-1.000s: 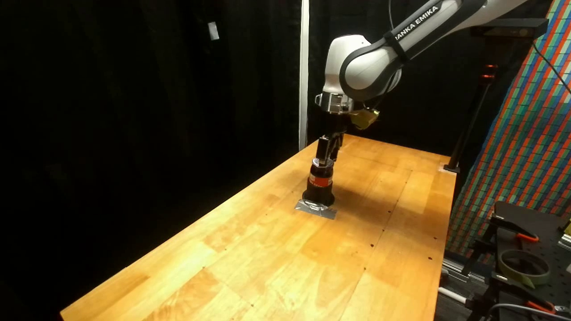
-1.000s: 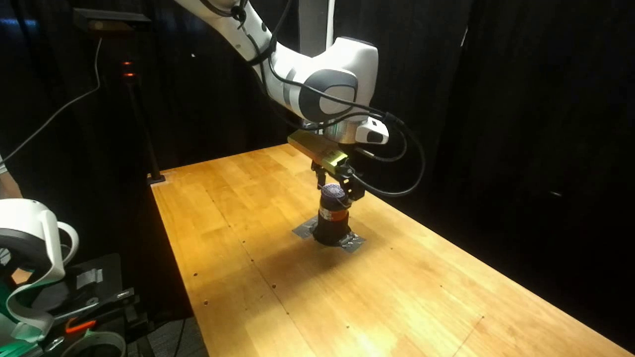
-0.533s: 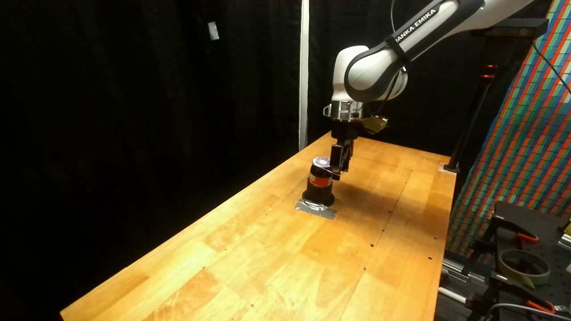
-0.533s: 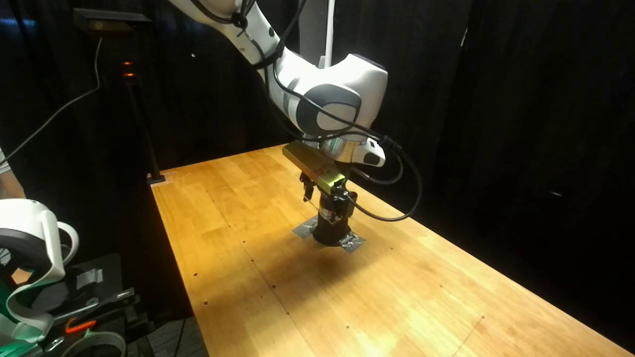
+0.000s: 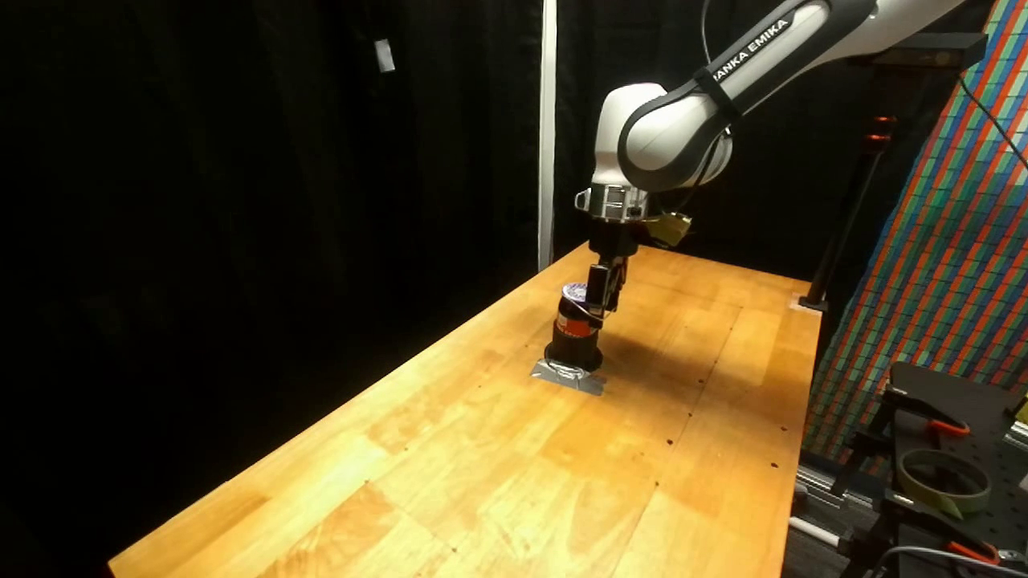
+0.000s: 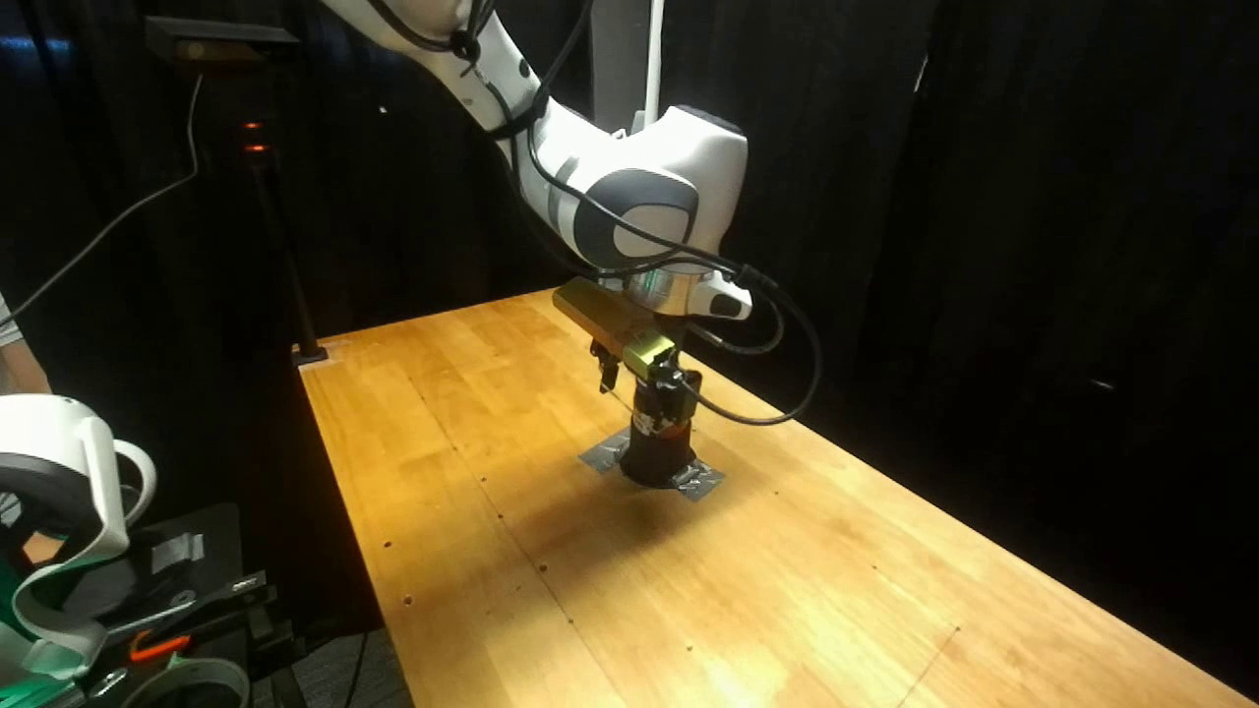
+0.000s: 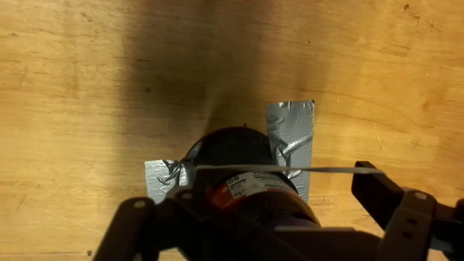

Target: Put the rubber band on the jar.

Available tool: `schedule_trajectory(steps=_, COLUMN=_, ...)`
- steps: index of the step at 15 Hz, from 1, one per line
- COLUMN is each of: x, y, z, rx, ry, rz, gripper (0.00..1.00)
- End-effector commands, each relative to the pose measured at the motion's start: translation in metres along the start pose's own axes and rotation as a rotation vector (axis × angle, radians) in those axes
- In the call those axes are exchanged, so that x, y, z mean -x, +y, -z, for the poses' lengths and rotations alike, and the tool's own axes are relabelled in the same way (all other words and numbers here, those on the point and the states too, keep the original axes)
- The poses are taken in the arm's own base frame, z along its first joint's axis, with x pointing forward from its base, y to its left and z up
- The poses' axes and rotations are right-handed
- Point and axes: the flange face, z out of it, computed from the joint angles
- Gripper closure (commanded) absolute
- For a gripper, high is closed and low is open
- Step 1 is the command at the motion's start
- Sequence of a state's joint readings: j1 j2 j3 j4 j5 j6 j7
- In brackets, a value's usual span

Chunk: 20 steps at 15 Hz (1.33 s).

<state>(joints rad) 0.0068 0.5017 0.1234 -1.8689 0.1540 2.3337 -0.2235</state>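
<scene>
The jar (image 5: 572, 347) stands upright on the wooden table, dark with an orange-red label; it also shows in an exterior view (image 6: 657, 462) and the wrist view (image 7: 262, 185). My gripper (image 5: 602, 315) is low beside the jar's upper part. Its fingers are spread, one on each side of the jar in the wrist view (image 7: 283, 168). A thin pale rubber band (image 7: 250, 168) is stretched between the fingertips and crosses in front of the jar there. In an exterior view the rubber band (image 5: 580, 309) also runs across the jar below its lid. The band's full loop is partly hidden.
Grey tape strips (image 5: 568, 377) lie at the jar's base on the table (image 5: 514, 474). A thin post (image 5: 835, 225) stands at the table's far corner. A dark cart (image 5: 956, 449) with a tape roll stands beside the table.
My gripper has come down from above the jar's lid to beside its upper part. In the last half second it has shifted slightly back toward the jar. The jar has not moved.
</scene>
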Motion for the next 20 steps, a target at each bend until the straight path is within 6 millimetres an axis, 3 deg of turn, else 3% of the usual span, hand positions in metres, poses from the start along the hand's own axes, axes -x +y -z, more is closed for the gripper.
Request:
schedule_trajectory(steps=1, x=0.004, y=-0.012, z=-0.002, rx=0.032, ry=-0.001, rz=0.022, gripper=0.0)
schedule_trajectory(steps=11, x=-0.006, y=-0.009, z=-0.013, rx=0.148, ry=0.043, rz=-0.014, gripper=0.0)
schedule_trajectory(steps=18, x=0.017, y=-0.004, z=-0.005, rx=0.15, ry=0.039, rz=-0.02, gripper=0.0)
schedule_trajectory(steps=19, x=0.022, y=-0.003, z=-0.004, rx=0.148, ry=0.044, rz=-0.018, gripper=0.25)
schedule_trajectory(steps=20, x=0.025, y=-0.003, z=-0.002, rx=0.148, ry=0.052, rz=-0.018, gripper=0.26)
